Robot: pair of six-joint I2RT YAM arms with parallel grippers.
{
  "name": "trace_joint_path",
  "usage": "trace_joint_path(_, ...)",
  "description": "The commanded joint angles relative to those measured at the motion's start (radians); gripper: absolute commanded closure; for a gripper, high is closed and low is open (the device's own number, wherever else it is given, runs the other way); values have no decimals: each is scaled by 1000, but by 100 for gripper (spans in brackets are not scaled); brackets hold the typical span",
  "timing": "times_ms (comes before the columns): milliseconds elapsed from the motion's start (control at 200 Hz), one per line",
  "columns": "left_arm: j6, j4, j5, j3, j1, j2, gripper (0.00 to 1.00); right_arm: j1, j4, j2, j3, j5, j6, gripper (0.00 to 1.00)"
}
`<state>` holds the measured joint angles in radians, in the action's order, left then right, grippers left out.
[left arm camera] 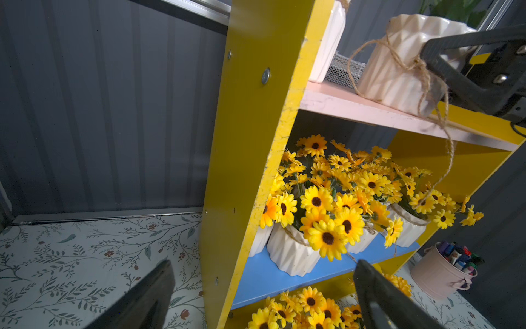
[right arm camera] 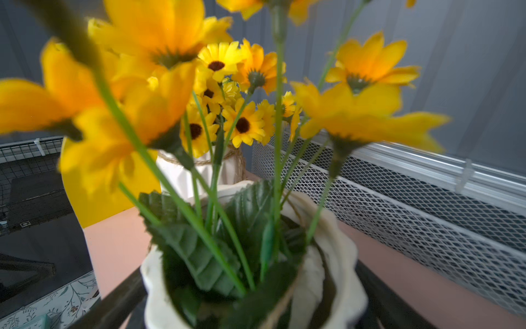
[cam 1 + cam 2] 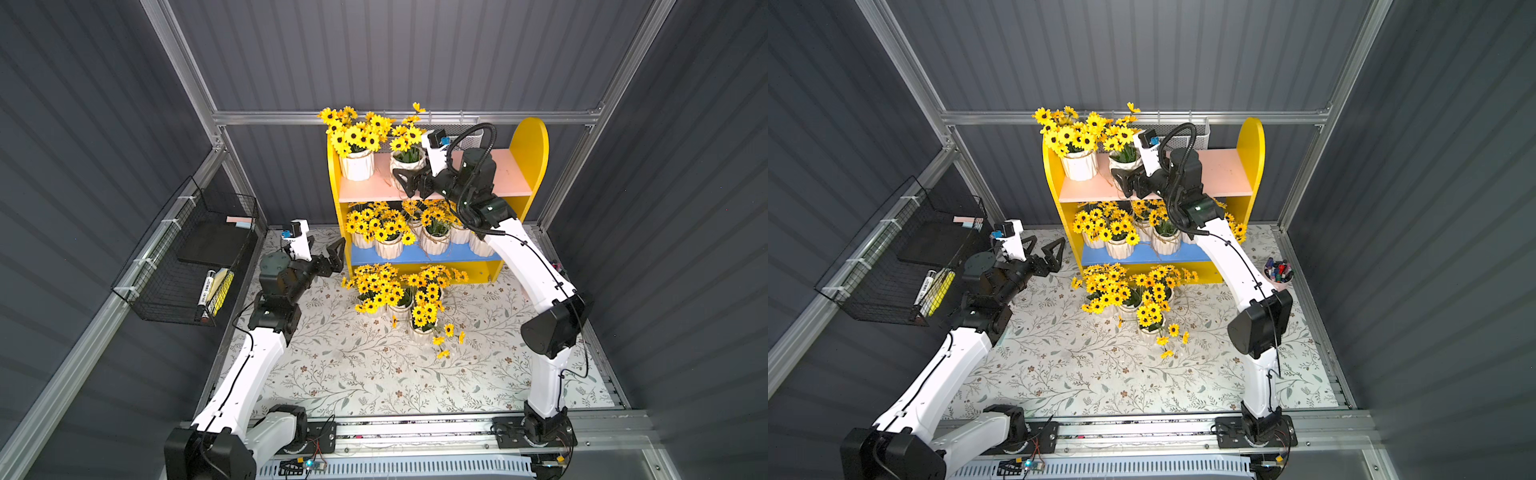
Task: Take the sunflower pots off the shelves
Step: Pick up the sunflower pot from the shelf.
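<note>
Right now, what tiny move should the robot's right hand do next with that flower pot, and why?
Probably lift the sunflower pot a little, straight up. The right gripper looks closed on it, pressing each side, while the pot seems to rest on the pink board of the shelves, so it is not off yet.

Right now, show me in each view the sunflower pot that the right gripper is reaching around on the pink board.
Both top views: sunflower pot, second from the left on the pink board.
Left wrist: sunflower pot at the board's edge, twine dangling.
Right wrist: close foreground, rim between the fingers of the right gripper.
Shared landmark: the pink board, under the pot everywhere.
</note>
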<state>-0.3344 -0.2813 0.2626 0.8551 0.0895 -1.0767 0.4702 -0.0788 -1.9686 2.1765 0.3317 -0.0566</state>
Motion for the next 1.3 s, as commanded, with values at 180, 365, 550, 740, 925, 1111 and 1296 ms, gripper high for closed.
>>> trace_joint_path(180, 22, -15, 17, -12, -7, 18, 1, -18, 4, -2, 56, 7, -14, 1)
trace_joint_path(365, 24, -15, 18, -14, -7, 21, 1, -18, -84, -96, 225, 29, 7, 1)
trace_joint_path(550, 26, -16, 21, -15, -7, 28, 1, -18, -145, -147, 297, 30, 12, 1)
trace_joint_path(740, 26, -16, 23, -15, -7, 29, 0, -15, -150, -143, 266, 20, 3, 1)
trace_joint_path(925, 28, -14, 21, -13, -7, 30, 0, -14, -136, -139, 266, 1, 4, 5)
trace_joint_path(1111, 27, -15, 21, -16, -7, 31, 1, -15, -146, -131, 270, 25, 3, 44)
trace_joint_path(1296, 29, -17, 25, -15, -7, 32, 0, -13, -144, -118, 270, 23, 1, 92)
